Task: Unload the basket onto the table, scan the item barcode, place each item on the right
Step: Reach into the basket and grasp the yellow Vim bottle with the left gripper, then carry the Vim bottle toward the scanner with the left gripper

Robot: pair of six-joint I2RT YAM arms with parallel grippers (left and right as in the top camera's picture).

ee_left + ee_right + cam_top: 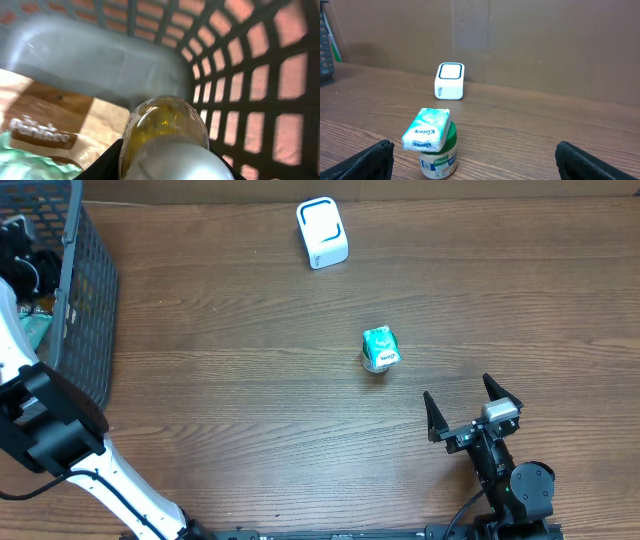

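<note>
In the basket, left jaws flank an amber, silver-capped jar, grip unclear; right jaws spread.

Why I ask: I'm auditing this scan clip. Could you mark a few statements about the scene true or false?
The tissue pack lies on the green-lidded jar. True.
The right hand is shut on the jar. False: it is open, apart from it.
The white scanner sits inside the basket. False: it stands on the table, outside it.
A bottle of yellowish liquid is in the basket. True.
</note>
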